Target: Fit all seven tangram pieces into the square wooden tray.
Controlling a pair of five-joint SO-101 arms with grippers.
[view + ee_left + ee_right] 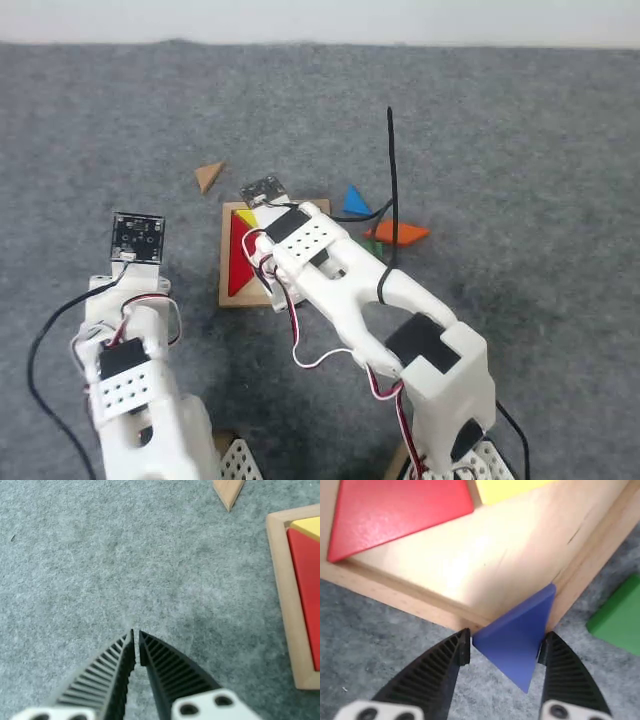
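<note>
We see the square wooden tray (224, 272) near the middle of the grey counter (520, 140). In it lie a red triangle (238, 262) along its left side and a yellow piece (247, 217) in its far left corner. The rest of the tray floor that we can see is bare wood.

The right claw (505, 647) is over a corner of the tray, on the side where the green piece (617, 617) lies. Its two fingers are on either side of a dark blue triangle (517, 637). This triangle crosses the tray rim, with one tip over the tray floor. We cannot tell if it touches the wood.

The left claw (136, 635) is above bare counter, to the left of the tray and apart from it. Its jaws are almost together and hold nothing.

Outside the tray, a tan triangle (208, 176) lies just beyond the far left corner. A light blue triangle (354, 201) and an orange piece (400, 233) lie near the right side, around the middle of the counter.
</note>
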